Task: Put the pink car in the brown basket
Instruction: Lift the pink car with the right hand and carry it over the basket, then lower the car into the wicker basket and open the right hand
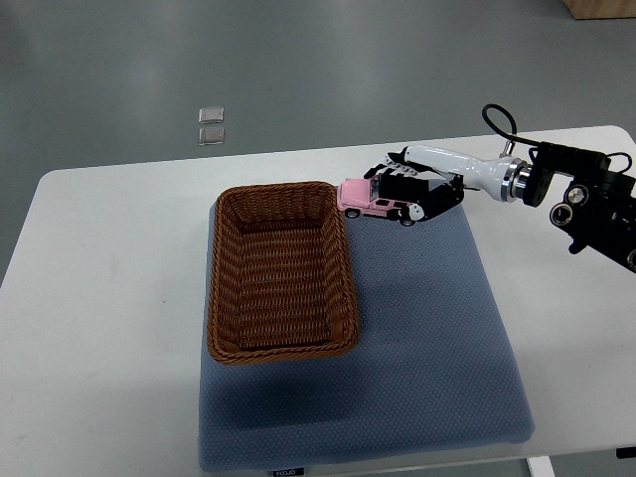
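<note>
A pink toy car [364, 199] is held in my right hand [407, 191], just right of the far right corner of the brown wicker basket [229, 288]. The hand's black and white fingers are curled around the car's right half, and the car's left end sticks out toward the basket rim. The car seems lifted slightly above the blue-grey mat [427, 328]. The basket stands on the mat's left part and holds nothing. My right arm [556, 189] comes in from the right edge. My left arm is out of view.
The mat lies on a white table [99, 298]. Two small clear squares [211, 124] lie on the grey floor beyond the table's far edge.
</note>
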You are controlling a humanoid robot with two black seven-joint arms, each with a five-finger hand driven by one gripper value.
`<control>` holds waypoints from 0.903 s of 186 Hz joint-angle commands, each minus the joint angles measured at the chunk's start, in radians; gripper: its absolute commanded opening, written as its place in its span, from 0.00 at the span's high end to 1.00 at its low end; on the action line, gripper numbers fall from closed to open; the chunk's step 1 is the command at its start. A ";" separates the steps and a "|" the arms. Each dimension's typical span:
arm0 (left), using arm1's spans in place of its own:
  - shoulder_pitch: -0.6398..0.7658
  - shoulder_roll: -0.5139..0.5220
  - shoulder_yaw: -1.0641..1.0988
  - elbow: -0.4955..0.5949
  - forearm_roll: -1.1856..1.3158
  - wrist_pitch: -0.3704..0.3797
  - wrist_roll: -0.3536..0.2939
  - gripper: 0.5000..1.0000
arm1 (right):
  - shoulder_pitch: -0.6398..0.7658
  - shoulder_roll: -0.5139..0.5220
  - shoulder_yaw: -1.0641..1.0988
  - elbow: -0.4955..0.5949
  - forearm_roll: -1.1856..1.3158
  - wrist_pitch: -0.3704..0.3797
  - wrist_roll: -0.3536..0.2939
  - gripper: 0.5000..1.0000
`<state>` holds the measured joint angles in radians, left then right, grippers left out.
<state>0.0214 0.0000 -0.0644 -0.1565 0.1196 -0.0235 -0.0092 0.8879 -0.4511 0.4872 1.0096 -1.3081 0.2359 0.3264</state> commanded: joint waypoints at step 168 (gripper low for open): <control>0.000 0.000 0.000 0.000 0.000 0.001 0.000 0.00 | 0.102 0.390 -0.179 -0.223 0.000 -0.010 -0.021 0.29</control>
<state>0.0215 0.0000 -0.0644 -0.1565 0.1196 -0.0235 -0.0092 1.0009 -0.0623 0.3087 0.7881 -1.3102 0.2253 0.3043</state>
